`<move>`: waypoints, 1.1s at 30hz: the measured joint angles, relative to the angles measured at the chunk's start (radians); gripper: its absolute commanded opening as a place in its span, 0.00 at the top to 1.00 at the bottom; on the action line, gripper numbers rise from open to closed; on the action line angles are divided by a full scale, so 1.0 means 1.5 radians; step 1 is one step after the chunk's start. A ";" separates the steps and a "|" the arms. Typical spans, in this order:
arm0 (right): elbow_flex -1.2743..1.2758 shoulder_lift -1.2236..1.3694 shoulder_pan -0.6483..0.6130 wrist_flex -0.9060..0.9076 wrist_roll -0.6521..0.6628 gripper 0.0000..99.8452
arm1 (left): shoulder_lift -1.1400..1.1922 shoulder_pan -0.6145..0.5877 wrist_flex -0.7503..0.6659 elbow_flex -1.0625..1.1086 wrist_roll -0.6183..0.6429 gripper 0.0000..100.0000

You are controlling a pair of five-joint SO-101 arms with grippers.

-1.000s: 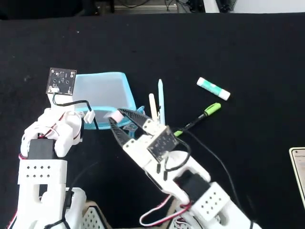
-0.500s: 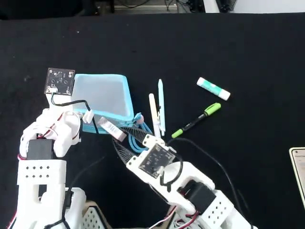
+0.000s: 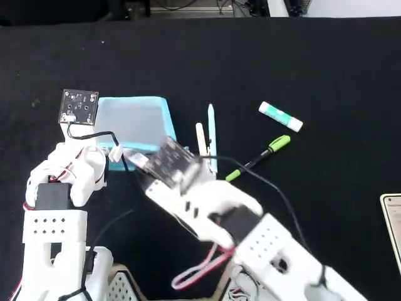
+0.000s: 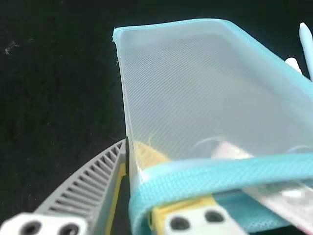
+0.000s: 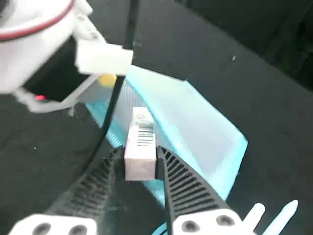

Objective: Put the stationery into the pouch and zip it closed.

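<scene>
Pouch, pale blue mesh with a woven rim, lay on the black table in the high view, just beside the left arm. Two pens, a green highlighter and a glue stick lay loose on its other side. It looked light, soft and floppy, so the stiffer rim seemed the place to hold it.

In the left wrist view the left gripper was pinched on that rim near a corner, propping the mouth.

In the right wrist view the right gripper was closed across the narrow sides of an eraser, poised at the pouch's mouth. The block looked small, light and firm, grippy rather than slick. Its sleeve bore a barcode; any other print was too small to read.
</scene>
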 measured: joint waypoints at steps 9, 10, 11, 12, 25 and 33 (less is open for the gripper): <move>-0.116 0.099 -0.002 0.099 0.000 0.79 | 0.000 0.002 0.000 0.000 0.002 0.97; -0.128 0.099 -0.002 0.127 0.001 0.78 | 0.000 0.002 0.000 0.000 0.002 0.97; -0.139 0.099 -0.002 0.154 0.001 0.78 | 0.000 0.002 0.000 0.000 0.002 0.97; -0.150 0.099 -0.003 0.180 0.001 0.78 | 0.000 0.004 0.000 0.000 0.002 0.97; -0.371 0.099 0.054 0.436 0.002 0.79 | 0.000 0.001 -0.004 0.000 0.002 0.97; -0.539 0.110 0.293 0.594 -0.023 0.79 | 0.000 0.001 -0.004 0.000 0.002 0.97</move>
